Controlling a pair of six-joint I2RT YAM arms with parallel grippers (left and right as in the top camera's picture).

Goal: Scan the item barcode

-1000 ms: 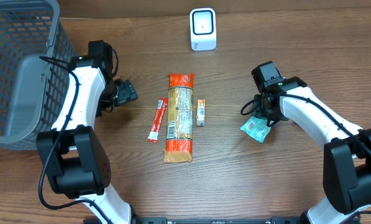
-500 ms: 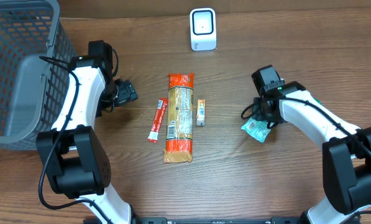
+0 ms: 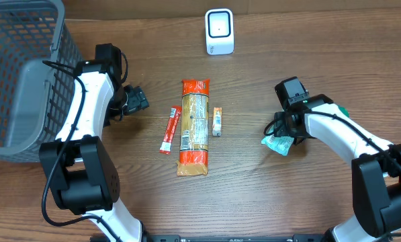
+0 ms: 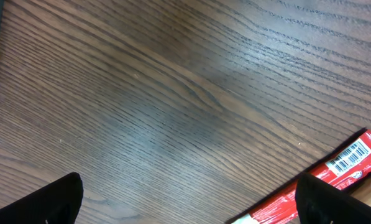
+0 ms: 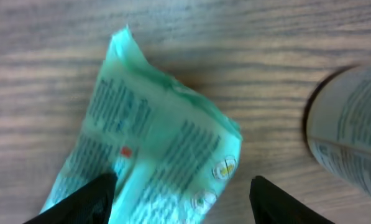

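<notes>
Right arm [image 3: 341,131] comes in from near right corner of bench [image 3: 254,195], elbow bent. Right tool [image 5: 180,190] points down over teal packet [image 3: 277,143], fingers spread, not gripping. Packet lies flat toward right edge. Left arm [image 3: 89,94] folded beside grey mesh basket [image 3: 25,87] at left edge. Left tool [image 4: 188,199] wide apart over bare wood, holding nothing. White scanner [image 3: 219,31] mid far edge.

We find the basket [image 3: 19,74] at the far left and the scanner [image 3: 219,31] far, centre. Midway on the table [image 3: 254,195] lies the long packet [image 3: 194,128], the slim stick [image 3: 170,130] just left of it, the small box [image 3: 217,122] just right; the pouch [image 3: 277,142] lies well right
</notes>
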